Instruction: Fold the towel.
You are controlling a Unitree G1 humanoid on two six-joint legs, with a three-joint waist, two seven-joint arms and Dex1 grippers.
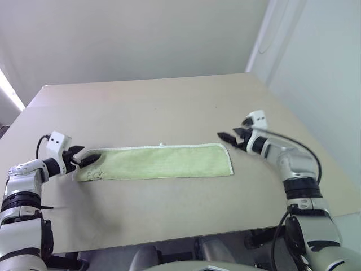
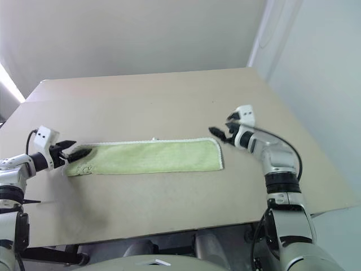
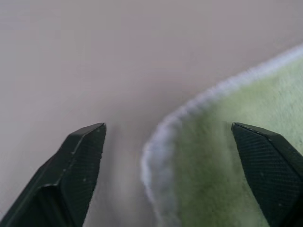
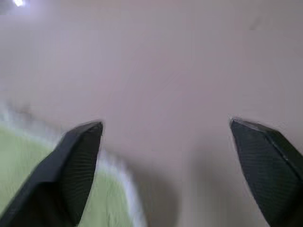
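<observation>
Lying as a long folded strip across the table's (image 1: pixel 169 101) middle, the towel (image 1: pixel 158 162) awaits you: left gripper (image 1: pixel 84 158) and right gripper (image 1: pixel 232 137) bracket its ends, fingers wide, empty, probably poised for the next fold.

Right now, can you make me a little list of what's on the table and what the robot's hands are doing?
towel: light green, lying flat in a long folded strip
table: tan, towel near its front half
left gripper: fingers open, at the towel's left end
right gripper: fingers open, beside the towel's far right corner
held: nothing
</observation>
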